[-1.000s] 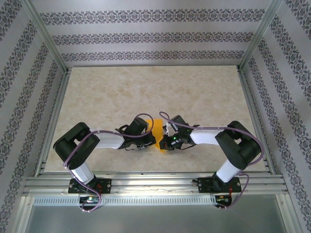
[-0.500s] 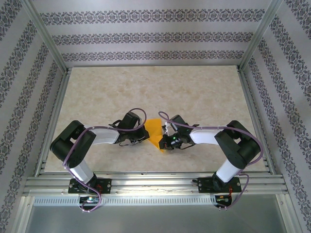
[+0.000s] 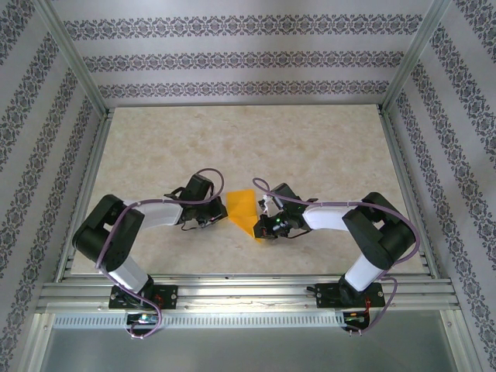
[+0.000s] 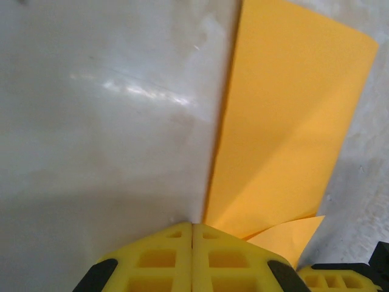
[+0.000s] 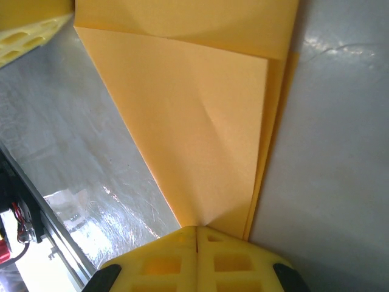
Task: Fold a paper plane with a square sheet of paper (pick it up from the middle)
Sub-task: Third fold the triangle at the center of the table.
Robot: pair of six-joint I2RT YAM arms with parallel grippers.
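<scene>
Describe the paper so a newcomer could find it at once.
Start at the pale marbled table. Towards its front edge, the paper lies between the left gripper and the right gripper. It is the only bright orange thing there, folded into a flat wedge.

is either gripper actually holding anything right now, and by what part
The right gripper, shut, appears to pinch the folded orange paper by its narrow corner. The left gripper is shut at the paper's edge and appears to pinch it.
</scene>
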